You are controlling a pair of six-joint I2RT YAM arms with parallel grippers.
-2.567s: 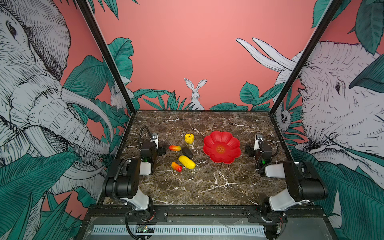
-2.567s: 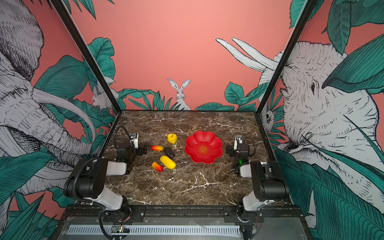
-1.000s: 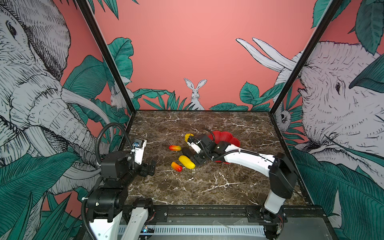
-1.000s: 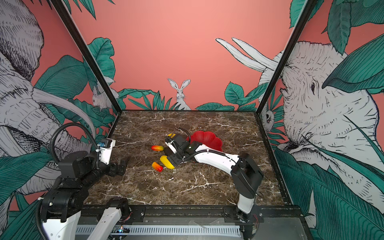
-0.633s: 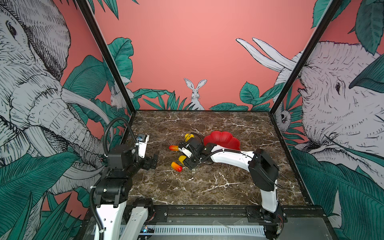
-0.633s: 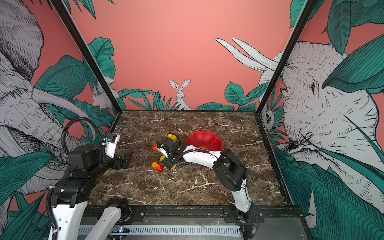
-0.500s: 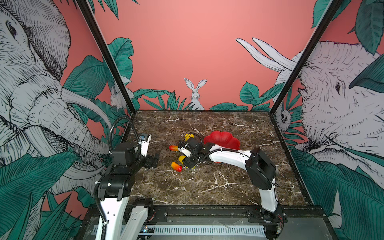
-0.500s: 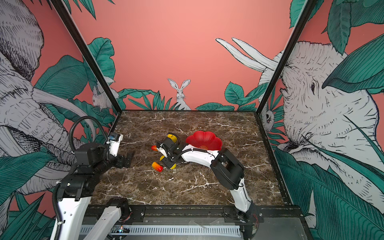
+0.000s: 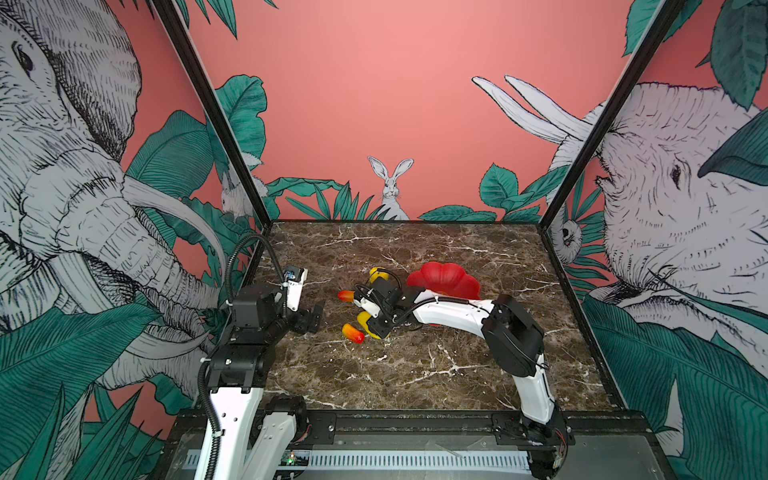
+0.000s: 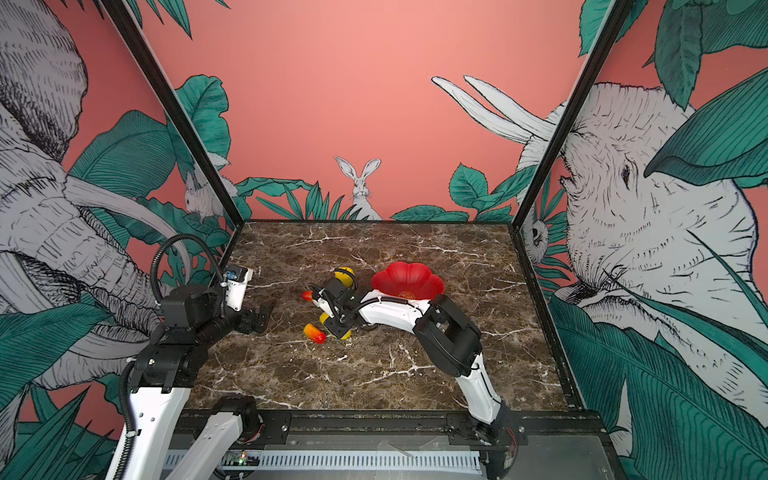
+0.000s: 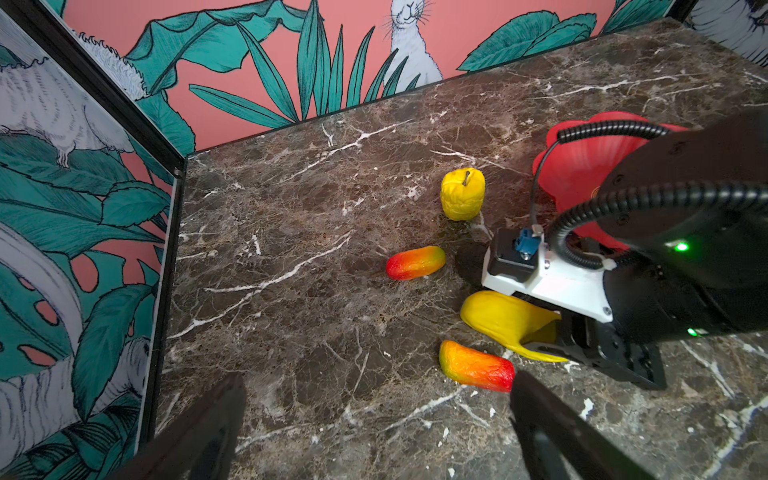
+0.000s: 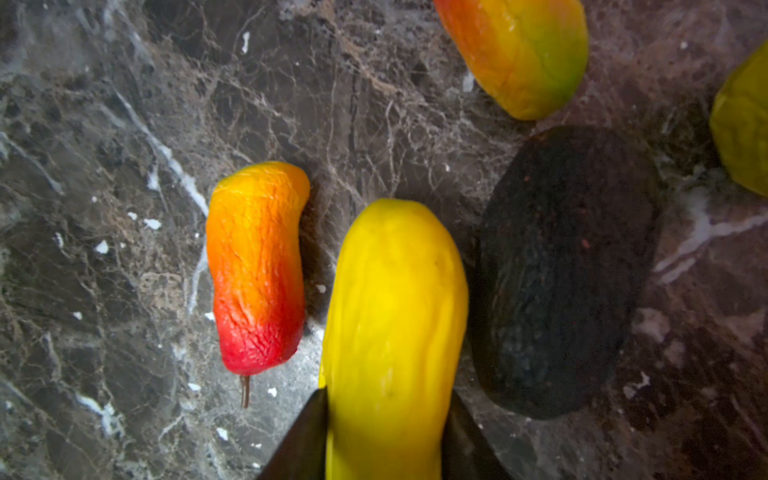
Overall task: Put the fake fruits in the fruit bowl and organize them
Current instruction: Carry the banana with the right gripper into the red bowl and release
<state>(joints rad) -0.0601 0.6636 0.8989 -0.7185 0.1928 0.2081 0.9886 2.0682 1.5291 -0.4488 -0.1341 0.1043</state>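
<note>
My right gripper [image 12: 386,397] reaches across the middle and is shut on the yellow oblong fruit [image 12: 395,299], which lies on the marble and dents under the fingers [image 11: 552,347]. One red-to-yellow mango [image 12: 255,270] lies beside it, and the dark oval [image 12: 565,270] lies on its other side. A second mango [image 11: 414,262] and the bumpy yellow apple-like fruit [image 11: 462,193] sit farther back. The red flower-shaped fruit bowl [image 9: 444,276] [image 10: 407,278] is partly hidden behind the right arm. My left gripper [image 11: 374,415] [image 9: 311,318] hovers open, left of the fruits.
The fruits cluster left of the bowl on the brown marble table [image 9: 415,374]. The patterned left wall with its black post [image 11: 166,174] stands close behind the left arm. The right arm's white forearm [image 9: 453,311] spans the space in front of the bowl.
The right gripper's fingers have closed in onto the yellow oblong fruit. The left arm has risen and swung in toward the fruits, its gripper still open.
</note>
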